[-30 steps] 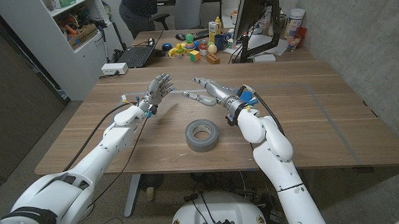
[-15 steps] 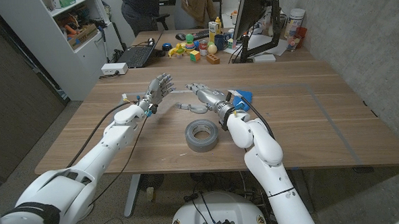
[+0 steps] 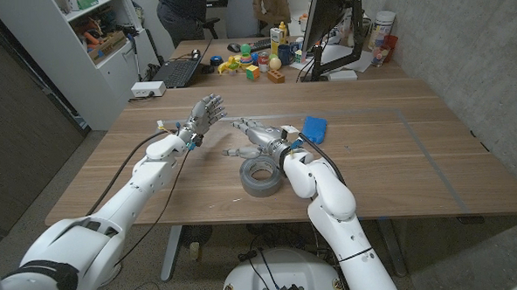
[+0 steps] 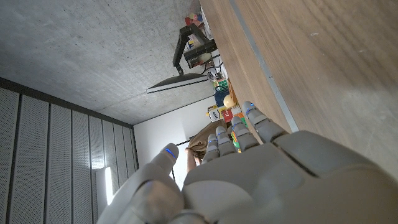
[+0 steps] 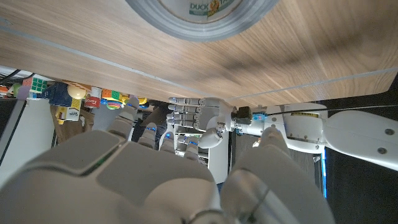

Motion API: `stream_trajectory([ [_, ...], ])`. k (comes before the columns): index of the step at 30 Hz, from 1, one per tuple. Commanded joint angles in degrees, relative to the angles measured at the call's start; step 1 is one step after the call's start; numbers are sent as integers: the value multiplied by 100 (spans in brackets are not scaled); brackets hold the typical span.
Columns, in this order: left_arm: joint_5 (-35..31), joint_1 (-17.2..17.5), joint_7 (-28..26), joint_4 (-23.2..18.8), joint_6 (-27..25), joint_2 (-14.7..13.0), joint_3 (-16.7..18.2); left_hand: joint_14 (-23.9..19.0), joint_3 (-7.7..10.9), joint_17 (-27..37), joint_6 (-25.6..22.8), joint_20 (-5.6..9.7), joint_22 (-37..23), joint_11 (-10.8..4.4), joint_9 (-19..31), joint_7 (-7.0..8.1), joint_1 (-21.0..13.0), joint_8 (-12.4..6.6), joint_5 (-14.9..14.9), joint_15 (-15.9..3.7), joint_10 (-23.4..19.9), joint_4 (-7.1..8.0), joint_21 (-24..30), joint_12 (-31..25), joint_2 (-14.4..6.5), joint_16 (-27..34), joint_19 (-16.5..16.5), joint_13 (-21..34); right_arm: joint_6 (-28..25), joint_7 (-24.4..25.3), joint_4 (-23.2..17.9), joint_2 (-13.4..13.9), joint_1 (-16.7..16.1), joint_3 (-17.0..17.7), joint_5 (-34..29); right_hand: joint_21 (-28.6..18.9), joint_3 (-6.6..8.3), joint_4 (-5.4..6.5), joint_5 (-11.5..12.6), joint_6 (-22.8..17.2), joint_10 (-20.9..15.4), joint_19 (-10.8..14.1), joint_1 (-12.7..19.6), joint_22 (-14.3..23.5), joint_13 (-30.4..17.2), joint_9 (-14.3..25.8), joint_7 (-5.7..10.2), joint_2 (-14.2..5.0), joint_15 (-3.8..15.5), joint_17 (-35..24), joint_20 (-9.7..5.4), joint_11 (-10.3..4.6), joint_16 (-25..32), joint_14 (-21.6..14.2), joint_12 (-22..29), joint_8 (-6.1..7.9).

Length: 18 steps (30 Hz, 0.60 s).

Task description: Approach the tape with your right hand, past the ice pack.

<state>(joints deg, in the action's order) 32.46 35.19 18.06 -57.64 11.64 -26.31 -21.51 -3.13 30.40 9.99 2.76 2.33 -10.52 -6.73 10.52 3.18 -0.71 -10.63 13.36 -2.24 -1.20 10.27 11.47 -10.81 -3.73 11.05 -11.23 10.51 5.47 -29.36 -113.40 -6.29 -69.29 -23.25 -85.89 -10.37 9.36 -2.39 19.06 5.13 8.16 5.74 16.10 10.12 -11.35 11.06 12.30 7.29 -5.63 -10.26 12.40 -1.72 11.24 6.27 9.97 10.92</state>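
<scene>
A grey roll of duct tape (image 3: 262, 175) lies flat on the wooden table near its front middle. My right hand (image 3: 255, 135) hovers just behind the roll, fingers spread and empty, reaching toward picture left. The right wrist view shows part of the tape (image 5: 202, 17) and the palm of my right hand (image 5: 155, 180). The blue ice pack (image 3: 314, 126) lies on the table to the right of that hand. My left hand (image 3: 203, 117) is raised over the table left of centre, fingers apart and holding nothing; it also shows as the left hand (image 5: 193, 121) in the right wrist view.
A laptop (image 3: 178, 71), toys, bottles and a monitor (image 3: 327, 20) crowd the desk behind the table. A person (image 3: 181, 13) stands at the back by a white shelf (image 3: 96, 34). A faint taped outline (image 3: 420, 147) marks the table's right half.
My right hand has swung leftward, off the ice pack and over to just behind the tape, so the blue pack now lies uncovered. The left hand has stayed put.
</scene>
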Motion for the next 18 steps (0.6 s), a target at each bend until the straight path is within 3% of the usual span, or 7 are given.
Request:
stream_trajectory([
  [1,-31,-63,140,110,5,0,29,-41,-22,24,41,17,-33,-22,14,-21,-4,-11,39,-200,5,-9,37,-10,-517,38,-24,19,-151,-478,100,-71,-4,-202,-421,11,-26,-42,37,57,79,-123,96,10,-17,37,22,-32,-4,-24,15,-11,-7,100,60,5],
  [7,-67,-117,200,172,4,21,25,-40,-26,24,42,16,-33,-17,14,-28,-4,-10,40,-198,5,-7,36,-10,-518,38,-23,19,-161,-747,53,-77,-51,-174,-404,7,-155,-14,71,125,302,-391,128,15,-36,70,23,-103,-59,-35,16,27,14,339,87,57],
  [11,-93,-139,209,179,-15,31,22,-36,-28,24,43,16,-33,-16,14,-24,-4,-11,41,-201,8,-7,36,-9,-520,36,-23,19,-122,-1000,1,-51,-40,-143,-393,-27,-175,-20,107,-78,95,-409,202,23,-38,78,16,-178,-32,-31,13,-32,94,186,178,144],
  [13,-95,-142,212,173,-26,36,26,-37,-28,24,44,16,-33,-14,14,-25,-4,-10,41,-200,8,-7,36,-9,-520,37,-22,19,-124,-1080,-19,-38,-41,-140,-430,-36,-243,-4,144,31,283,-469,261,26,-44,88,28,-269,-72,-37,17,-5,54,384,121,88],
  [18,-111,-129,192,131,-40,32,36,-34,-31,24,44,17,-33,-9,14,-26,-4,-10,42,-200,10,-7,37,-8,-522,36,-24,19,-79,-1255,-71,4,-55,-113,-450,-54,-270,-16,158,-98,167,-452,306,30,-45,92,23,-282,-62,-34,15,-48,102,275,170,139],
])
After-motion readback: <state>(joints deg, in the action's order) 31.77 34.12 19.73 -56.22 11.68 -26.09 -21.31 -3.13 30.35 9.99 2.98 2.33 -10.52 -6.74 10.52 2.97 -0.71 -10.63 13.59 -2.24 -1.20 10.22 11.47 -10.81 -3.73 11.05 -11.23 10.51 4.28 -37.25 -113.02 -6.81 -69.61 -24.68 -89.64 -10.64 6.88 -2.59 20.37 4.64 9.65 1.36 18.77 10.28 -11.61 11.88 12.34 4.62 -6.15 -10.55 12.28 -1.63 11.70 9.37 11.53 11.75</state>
